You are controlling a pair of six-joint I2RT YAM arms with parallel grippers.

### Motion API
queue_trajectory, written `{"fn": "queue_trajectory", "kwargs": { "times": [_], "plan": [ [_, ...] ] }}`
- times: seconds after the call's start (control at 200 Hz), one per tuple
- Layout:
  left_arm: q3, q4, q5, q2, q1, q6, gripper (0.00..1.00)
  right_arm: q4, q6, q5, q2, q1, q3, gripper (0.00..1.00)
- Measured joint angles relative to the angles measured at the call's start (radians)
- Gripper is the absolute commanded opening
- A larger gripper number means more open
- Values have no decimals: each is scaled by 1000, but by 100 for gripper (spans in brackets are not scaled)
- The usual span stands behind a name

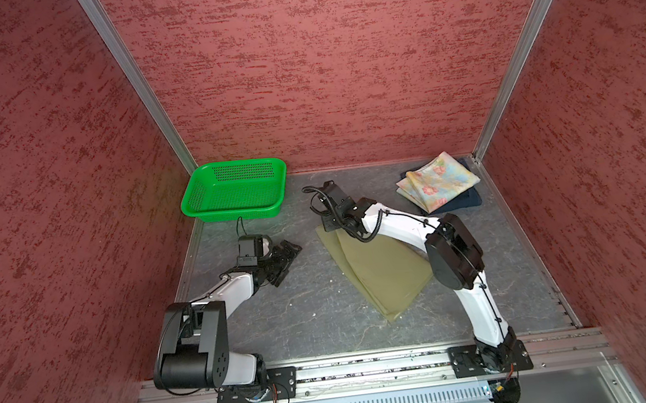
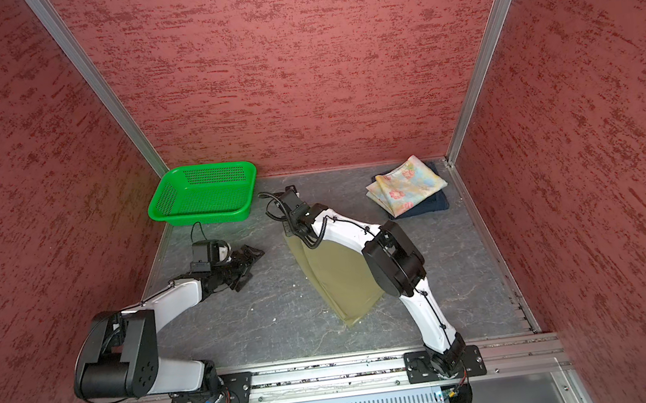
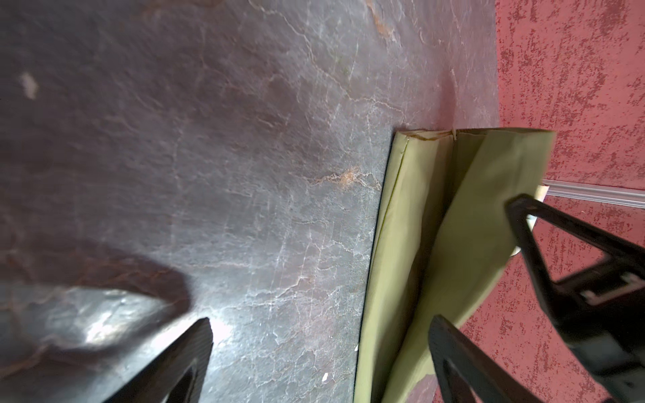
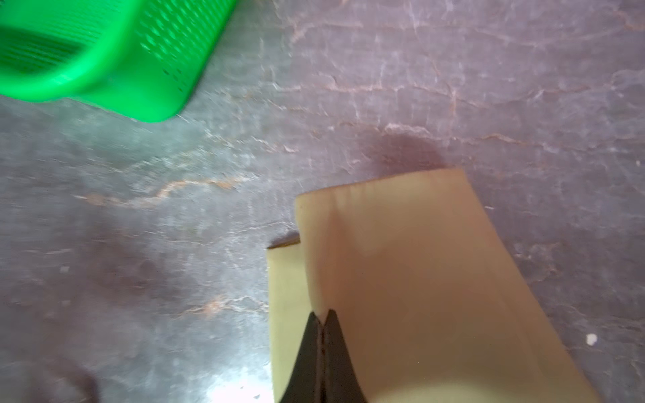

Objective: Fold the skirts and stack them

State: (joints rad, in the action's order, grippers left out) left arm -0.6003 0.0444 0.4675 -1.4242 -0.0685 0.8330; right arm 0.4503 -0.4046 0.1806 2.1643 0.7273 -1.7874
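Right pincer (image 4: 323, 315) clenched on olive skirt (image 1: 384, 270) edge (top layer raised), left pincer (image 1: 288, 263) spread wide, empty, over bare surface (image 1: 286, 328).

Both top views looked down from high up at the front and showed nearly the same scene: the whole gray surface (image 1: 304, 305) and the red walls (image 1: 338, 62). The left wrist camera sat low and close to the surface, looking past its fingers (image 3: 188, 356) at the olive skirt (image 3: 412, 226). The right wrist camera looked down at that same skirt from very near, with the green basket (image 4: 139, 69) at the edge.
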Motion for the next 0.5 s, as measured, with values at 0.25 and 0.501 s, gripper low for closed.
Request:
{"fn": "queue_trajectory", "kwargs": {
  "times": [0.25,0.501],
  "plan": [
    [6,0,0,18,30,0,99,-27,-22,-62,-21,9,61,0],
    [6,0,-3,18,43,0,100,-49,-43,-130,-16,27,78,7]
  ]
}}
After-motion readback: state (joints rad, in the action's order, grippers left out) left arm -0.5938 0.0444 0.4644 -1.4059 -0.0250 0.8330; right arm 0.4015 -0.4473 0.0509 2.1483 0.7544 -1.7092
